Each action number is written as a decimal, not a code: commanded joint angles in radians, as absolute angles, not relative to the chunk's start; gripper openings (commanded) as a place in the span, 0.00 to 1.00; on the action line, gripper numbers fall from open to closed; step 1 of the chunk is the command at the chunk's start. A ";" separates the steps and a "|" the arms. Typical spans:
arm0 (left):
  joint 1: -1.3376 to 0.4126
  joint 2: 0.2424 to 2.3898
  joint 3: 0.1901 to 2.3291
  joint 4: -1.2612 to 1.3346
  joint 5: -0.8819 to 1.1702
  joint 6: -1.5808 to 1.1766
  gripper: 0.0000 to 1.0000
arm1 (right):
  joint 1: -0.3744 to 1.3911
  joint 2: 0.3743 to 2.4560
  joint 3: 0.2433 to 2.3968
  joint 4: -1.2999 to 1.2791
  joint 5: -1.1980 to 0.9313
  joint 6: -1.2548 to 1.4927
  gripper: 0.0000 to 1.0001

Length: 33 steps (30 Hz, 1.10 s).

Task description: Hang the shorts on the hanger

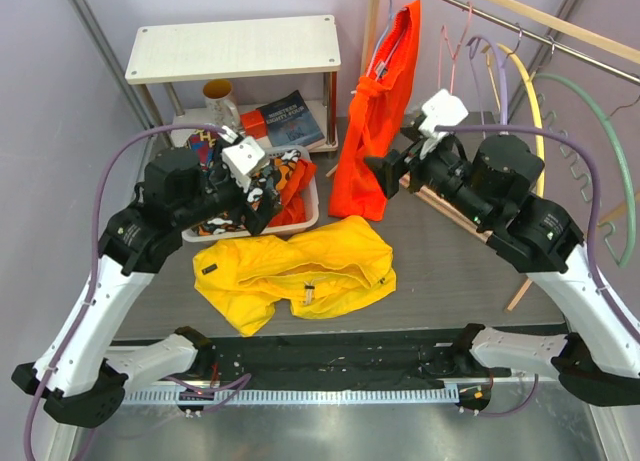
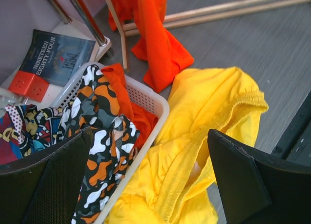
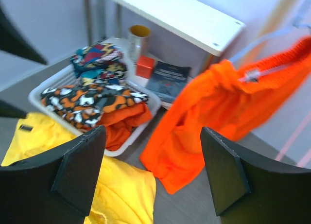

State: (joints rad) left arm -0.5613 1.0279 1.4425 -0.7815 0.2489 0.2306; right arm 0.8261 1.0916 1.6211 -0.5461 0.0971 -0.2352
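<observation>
My left fingers (image 2: 53,180) are spread wide and empty, poised above the spot where the white basket (image 2: 155,105) meets the yellow shorts (image 1: 295,271). My right fingers (image 3: 77,170) are spread a little less wide, touching nothing, facing the hanging orange garment (image 1: 385,111). The shorts lie crumpled mid-width on the bench (image 1: 450,271), toward its near edge. The pink hanger (image 1: 451,49) hangs on the rail (image 1: 520,21) over the far right corner.

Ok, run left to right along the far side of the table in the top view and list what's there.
Mug → book → hanging orange garment → yellow hanger.
</observation>
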 commanded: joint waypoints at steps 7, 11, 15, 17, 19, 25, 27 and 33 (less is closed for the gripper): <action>-0.537 1.049 1.526 -0.646 0.274 0.018 1.00 | 0.608 1.084 1.672 -0.465 0.486 0.077 0.74; -0.537 1.060 1.523 -0.643 0.313 0.005 1.00 | 0.555 1.147 1.733 -0.514 0.578 0.139 0.70; -0.538 1.069 1.545 -0.647 0.347 -0.020 1.00 | 0.526 1.206 1.776 -0.552 0.617 0.176 0.64; -0.537 1.069 1.551 -0.644 0.351 -0.025 1.00 | 0.519 1.233 1.778 -0.564 0.646 0.187 0.64; -0.537 1.066 1.551 -0.641 0.365 -0.031 1.00 | 0.503 1.253 1.778 -0.572 0.649 0.195 0.62; -0.537 1.039 1.519 -0.629 0.393 -0.037 1.00 | 0.433 1.308 1.781 -0.571 0.609 0.215 0.60; -0.537 1.034 1.514 -0.629 0.393 -0.035 1.00 | 0.399 1.336 1.767 -0.568 0.580 0.230 0.60; -0.537 1.019 1.509 -0.630 0.402 -0.012 1.00 | 0.351 1.364 1.666 -0.484 0.422 0.256 0.55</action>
